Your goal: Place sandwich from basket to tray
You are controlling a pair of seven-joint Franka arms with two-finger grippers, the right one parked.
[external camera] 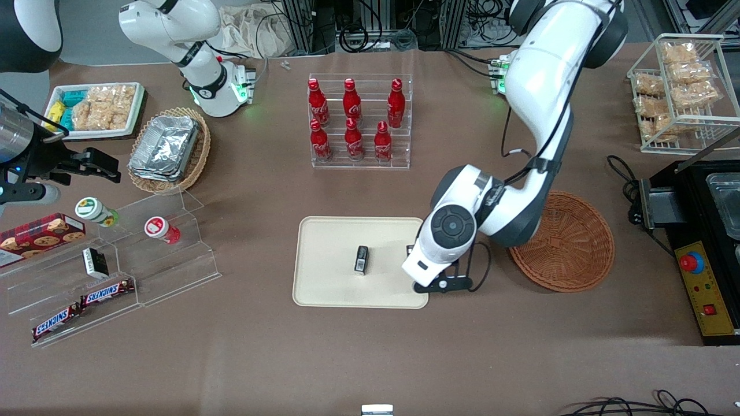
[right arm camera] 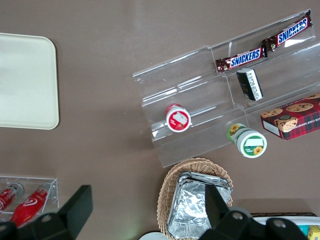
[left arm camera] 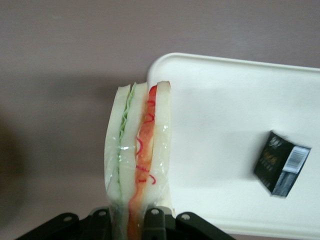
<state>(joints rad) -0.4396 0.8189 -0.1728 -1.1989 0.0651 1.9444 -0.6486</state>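
My left gripper is shut on the sandwich, a clear-wrapped wedge of white bread with green and red-orange filling, held upright by its lower end. It hangs over a corner of the cream tray, partly over the brown table. In the front view the gripper is above the tray's edge nearest the reddish-brown wicker basket, which holds nothing. The arm hides the sandwich there.
A small black packet lies mid-tray, also in the left wrist view. A rack of red bottles stands farther from the front camera. Acrylic shelves with snacks and a tan basket of foil containers are toward the parked arm's end.
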